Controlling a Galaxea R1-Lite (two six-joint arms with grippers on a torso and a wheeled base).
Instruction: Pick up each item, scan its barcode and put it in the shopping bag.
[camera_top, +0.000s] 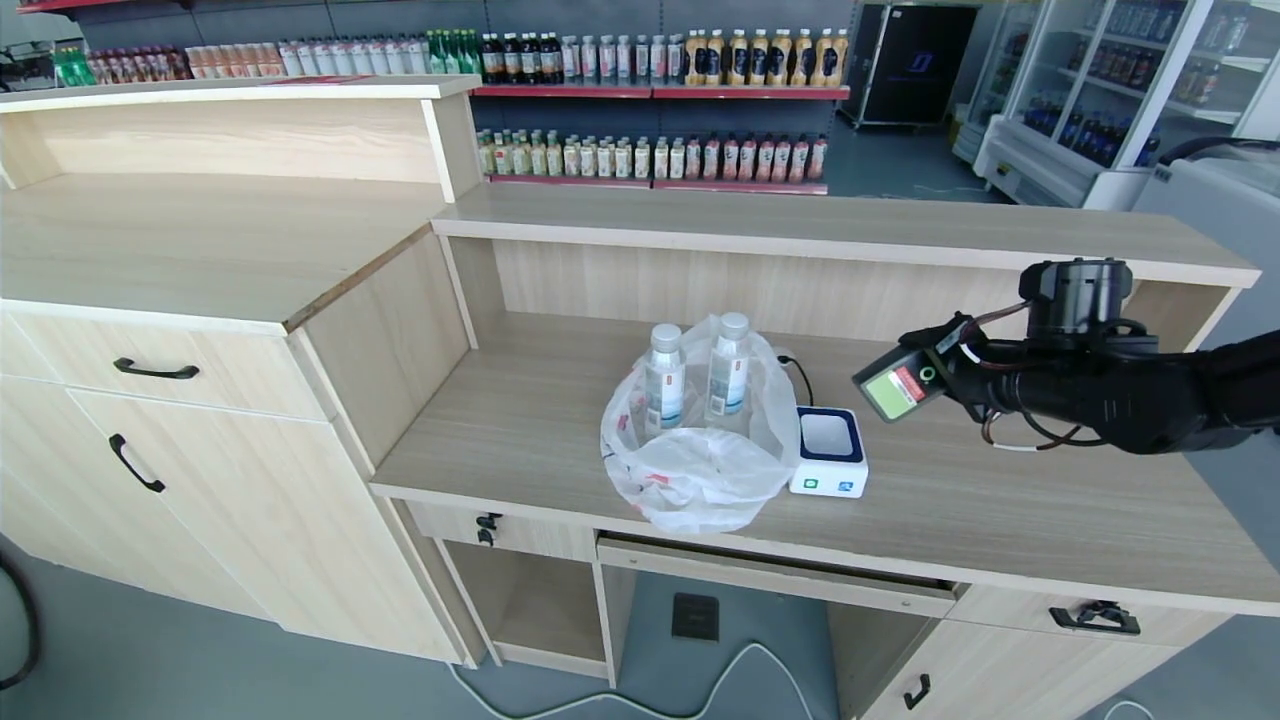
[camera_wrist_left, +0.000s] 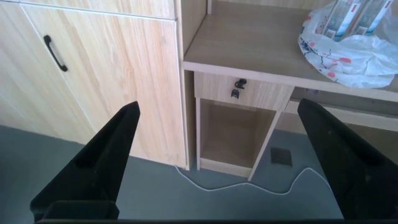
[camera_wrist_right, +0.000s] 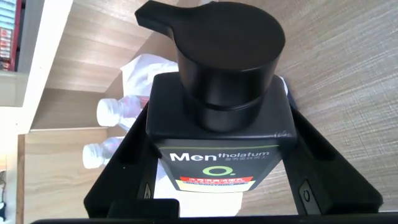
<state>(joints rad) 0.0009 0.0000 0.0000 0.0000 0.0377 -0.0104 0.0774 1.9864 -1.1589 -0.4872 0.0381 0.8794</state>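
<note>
My right gripper (camera_top: 925, 375) is shut on a black pump bottle (camera_top: 900, 385) with a green and red label, held tilted in the air to the right of the white scanner (camera_top: 828, 452). The right wrist view has the pump bottle (camera_wrist_right: 217, 112) clamped between my fingers (camera_wrist_right: 323, 162), its black pump head foremost. A white plastic shopping bag (camera_top: 700, 460) stands on the counter left of the scanner with two clear water bottles (camera_top: 665, 378) upright in it. My left gripper (camera_wrist_left: 217, 162) is held open in front of the counter, higher than its top, above the floor, with nothing between its fingers.
A raised wooden ledge (camera_top: 840, 225) runs behind the counter. A taller cabinet (camera_top: 200, 270) with black handles stands to the left. A cable (camera_wrist_left: 249, 186) trails on the floor under the counter. The bag (camera_wrist_left: 348, 43) overhangs the counter's front edge. Bare counter lies right of the scanner.
</note>
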